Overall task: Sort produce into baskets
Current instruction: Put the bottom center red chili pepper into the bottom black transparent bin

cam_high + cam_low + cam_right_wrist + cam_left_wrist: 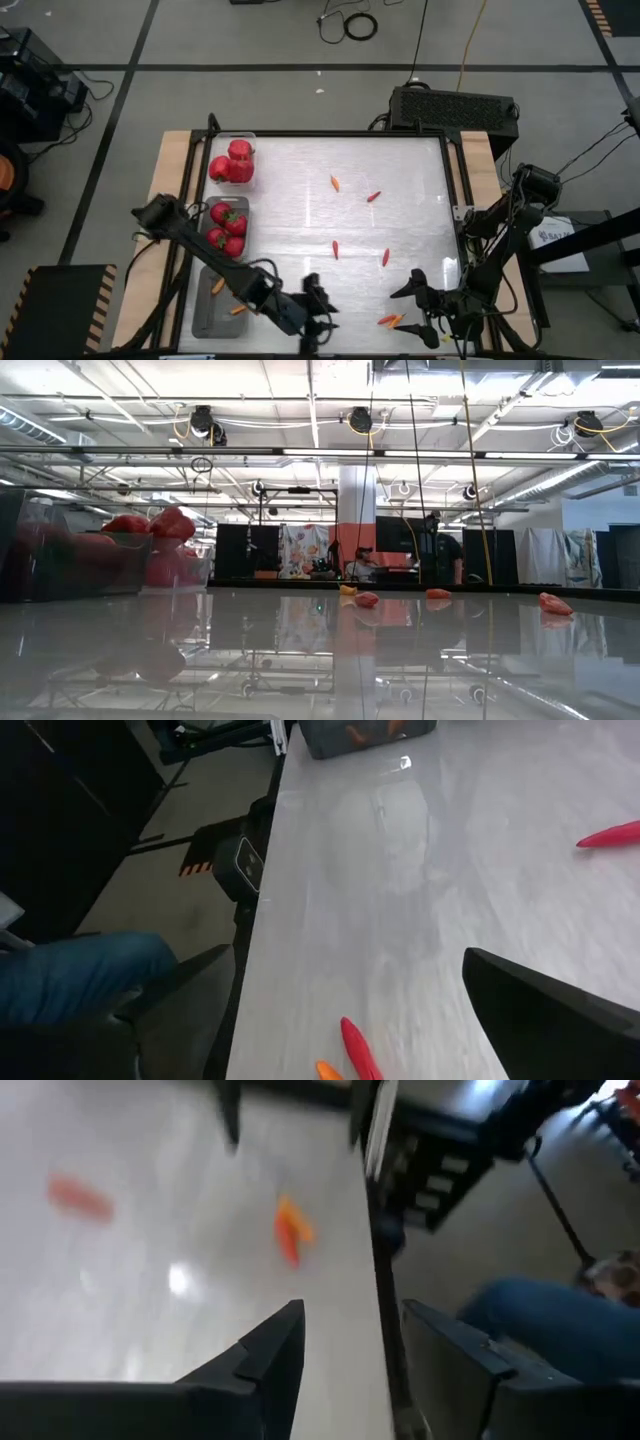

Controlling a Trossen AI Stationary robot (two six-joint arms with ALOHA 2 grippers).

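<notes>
left gripper [318, 318]: i have it well above the near edge of the table [300, 215], just off the nearest bin. in its own wrist view the two fingers [265, 1355] stand apart with nothing between them, so i read it as part-spread and carrying nothing.
right gripper [428, 303]: i keep it at the near right edge, fingers splayed wide and empty. the chili pair [390, 320] lies just beside it; i judge it is parked there while the left gripper goes to those next.
chili pair, wrist check: in the right wrist view a red and an orange chili [352, 1048] lie by the table edge, between the fingers' line but not touched.
nearest bin [205, 315]: grey bin at the near left, holding two small orange chilies [227, 297]. i judge this is the chili bin, hence the left arm's position next to it.
middle bin [240, 205]: holds red produce with green stems [228, 228], packed together.
far bin [215, 140]: holds larger red peppers [232, 163].
loose chilies [358, 220]: four more lie well apart across the middle and far table; sorting is not yet done.
beyond the table: a person's trouser leg [75, 975] shows past the near edge.
</notes>
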